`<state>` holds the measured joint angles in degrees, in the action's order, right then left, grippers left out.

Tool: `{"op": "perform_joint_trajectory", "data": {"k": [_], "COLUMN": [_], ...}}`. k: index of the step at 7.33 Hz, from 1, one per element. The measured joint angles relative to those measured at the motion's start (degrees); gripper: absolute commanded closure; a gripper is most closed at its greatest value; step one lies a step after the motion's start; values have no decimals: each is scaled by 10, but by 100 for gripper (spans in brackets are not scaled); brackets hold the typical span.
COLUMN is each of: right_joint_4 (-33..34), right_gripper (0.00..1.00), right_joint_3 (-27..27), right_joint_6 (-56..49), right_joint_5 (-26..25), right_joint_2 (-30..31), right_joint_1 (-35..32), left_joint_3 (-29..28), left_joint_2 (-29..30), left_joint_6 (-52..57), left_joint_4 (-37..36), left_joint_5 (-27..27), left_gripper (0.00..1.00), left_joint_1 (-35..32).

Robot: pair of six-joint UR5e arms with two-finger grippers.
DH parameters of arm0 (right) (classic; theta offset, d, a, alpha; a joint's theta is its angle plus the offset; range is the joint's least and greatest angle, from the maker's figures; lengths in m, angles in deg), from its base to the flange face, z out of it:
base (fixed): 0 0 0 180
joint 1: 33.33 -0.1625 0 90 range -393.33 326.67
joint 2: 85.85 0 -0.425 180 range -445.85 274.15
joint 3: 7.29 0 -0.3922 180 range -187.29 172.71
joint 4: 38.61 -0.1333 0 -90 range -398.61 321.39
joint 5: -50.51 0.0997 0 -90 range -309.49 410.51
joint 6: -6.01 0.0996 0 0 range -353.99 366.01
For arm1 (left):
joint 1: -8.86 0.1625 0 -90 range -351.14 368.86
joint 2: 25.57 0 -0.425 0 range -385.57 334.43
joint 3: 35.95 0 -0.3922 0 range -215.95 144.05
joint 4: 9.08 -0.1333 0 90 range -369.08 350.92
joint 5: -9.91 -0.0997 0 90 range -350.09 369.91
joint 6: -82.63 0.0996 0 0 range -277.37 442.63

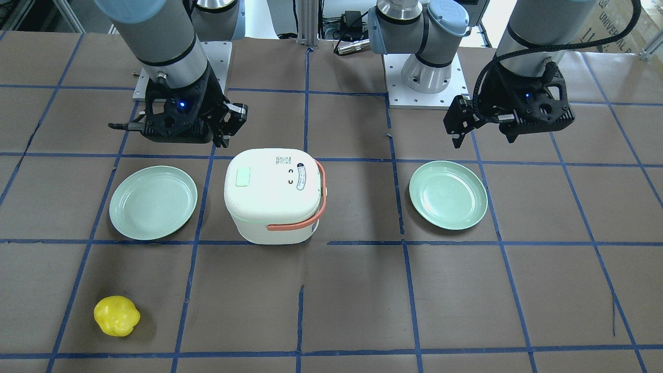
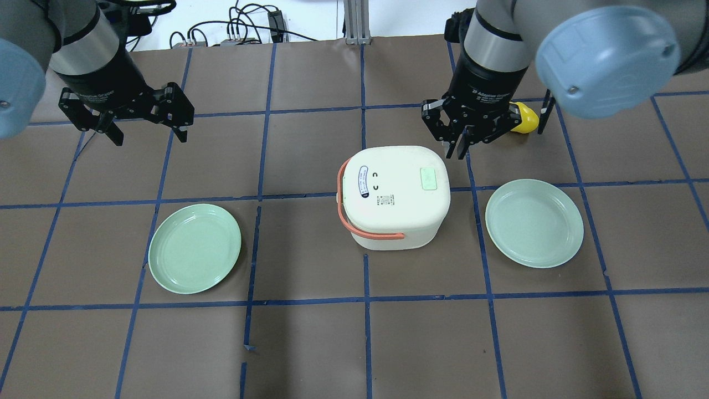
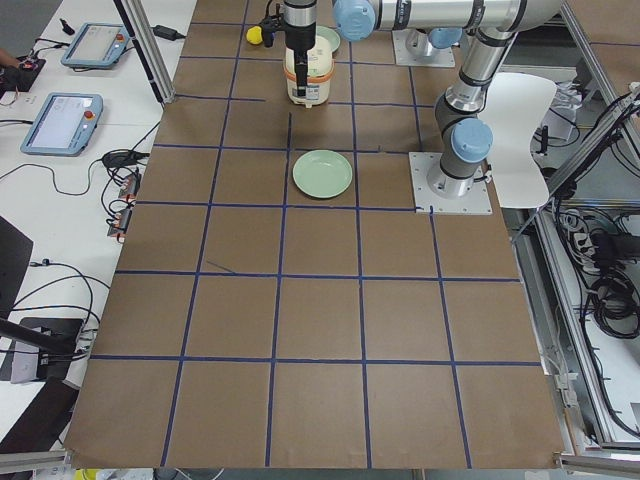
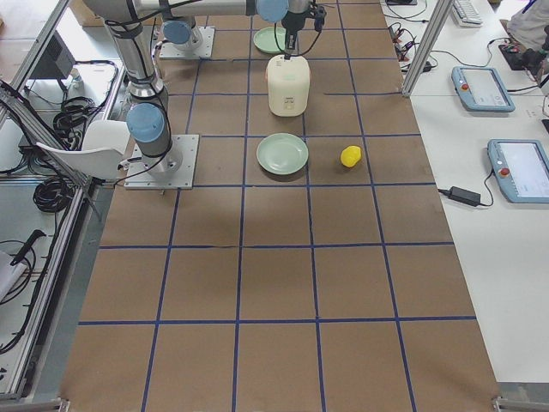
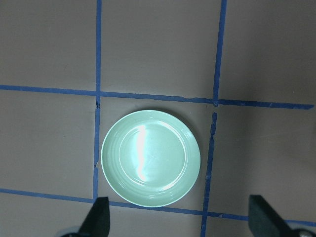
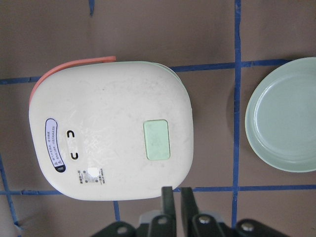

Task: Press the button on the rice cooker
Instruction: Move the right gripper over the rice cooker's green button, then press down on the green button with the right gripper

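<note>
The white rice cooker with an orange handle stands at the table's middle, its pale green button on the lid. It also shows in the front view and the right wrist view, where the button sits just ahead of the fingertips. My right gripper is partly open, still closing, and empty, and hovers well above the cooker's button-side edge without touching it. It also shows in the right wrist view. My left gripper is open and empty, high above the table, with its wide-apart fingers showing in the left wrist view.
Two pale green plates lie flat, one left of the cooker, below my left gripper, and one right of it. A yellow pepper lies on the operators' side of the table, partly hidden behind my right arm in the overhead view.
</note>
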<state>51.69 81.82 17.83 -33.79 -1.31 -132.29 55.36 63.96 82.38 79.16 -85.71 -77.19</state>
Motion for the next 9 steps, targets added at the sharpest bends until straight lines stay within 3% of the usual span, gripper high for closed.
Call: {"op": "perform_joint_trajectory", "data": {"k": [9], "right_joint_4": [78], "right_gripper": [94], "right_joint_3": [31], "right_joint_6": [41], "right_joint_5": [-15], "right_joint_2": [-62], "right_joint_1": [-22], "left_joint_3": [0], "left_joint_2": [0], "left_joint_6": [0], "left_joint_4": [0], "left_joint_5": [0], "left_gripper": [0], "left_joint_1": [0]}}
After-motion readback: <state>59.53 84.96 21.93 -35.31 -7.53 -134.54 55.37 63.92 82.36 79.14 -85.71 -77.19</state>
